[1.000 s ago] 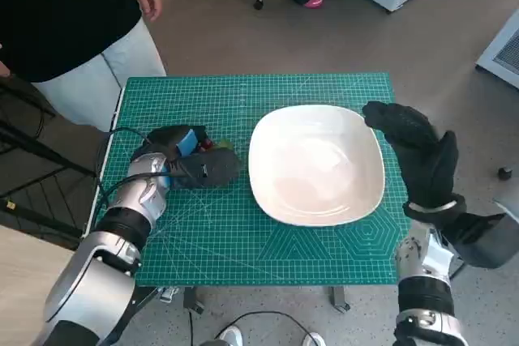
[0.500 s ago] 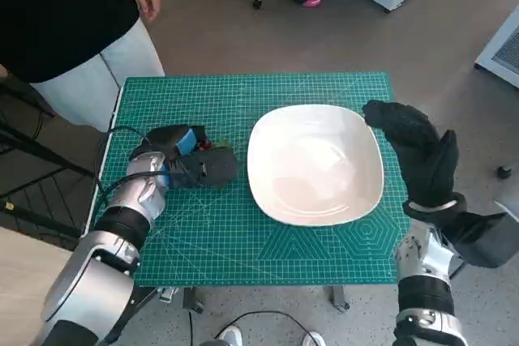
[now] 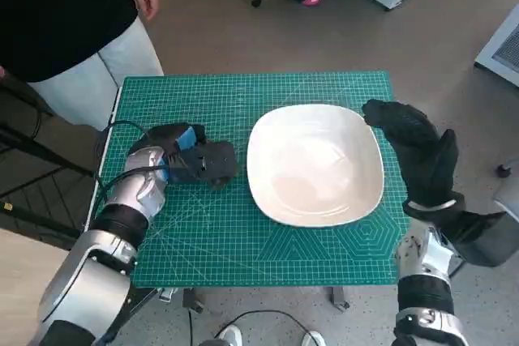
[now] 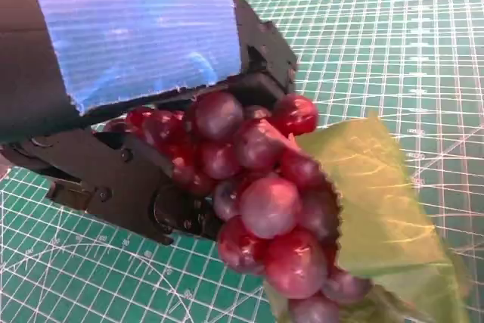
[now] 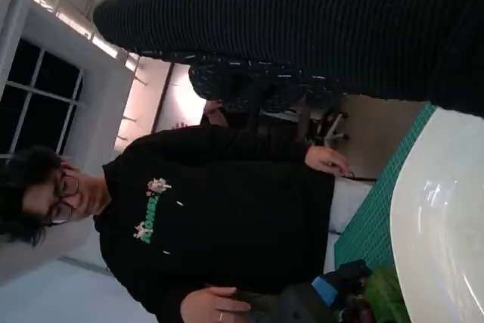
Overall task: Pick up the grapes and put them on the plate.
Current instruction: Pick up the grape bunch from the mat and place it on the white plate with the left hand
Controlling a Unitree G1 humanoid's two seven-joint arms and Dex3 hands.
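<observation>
left hand (image 3: 199, 161) grips grapes (image 4: 257, 187), red-purple w/ a green leaf (image 4: 378, 194), over the green mat (image 3: 243, 103) just left of the white plate (image 3: 315, 164). right hand (image 3: 418, 155), fingers spread, holds nothing, beside plate's right rim. person (image 5: 219, 209) in black top w/ small chest print, too small to read. mat grid marks illegible.

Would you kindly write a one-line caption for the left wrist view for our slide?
Left hand gripping a bunch of red grapes with a green leaf above the green cutting mat.
</observation>
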